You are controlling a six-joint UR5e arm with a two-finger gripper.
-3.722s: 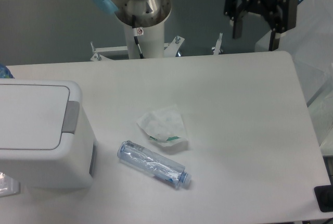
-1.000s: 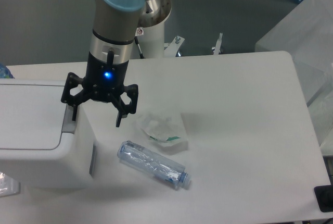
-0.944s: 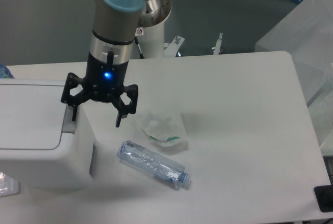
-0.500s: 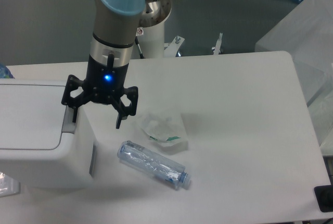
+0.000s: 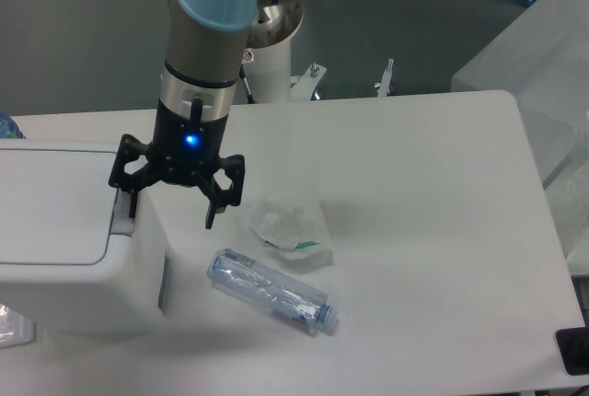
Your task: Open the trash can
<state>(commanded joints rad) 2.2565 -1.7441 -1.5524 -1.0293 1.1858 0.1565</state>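
The trash can (image 5: 64, 258) is a large boxy white bin at the left edge of the table, lid flat and closed. Its grey push tab (image 5: 120, 221) runs along the lid's right edge and is partly hidden. My gripper (image 5: 171, 214) hangs tilted over the bin's right side, fingers spread wide, open and empty. The left finger (image 5: 130, 198) sits right at the grey tab; whether it touches I cannot tell. The right finger (image 5: 211, 216) hangs past the bin's right wall above the table.
A crumpled white tissue (image 5: 287, 224) lies just right of the gripper. A clear crushed plastic bottle (image 5: 271, 290) lies in front of it. The robot base (image 5: 262, 55) stands at the table's back edge. A white bagged object (image 5: 543, 55) is at the far right.
The gripper came from the back right of the table to over the bin's right edge. Over the last second it barely moved. The lid stays closed.
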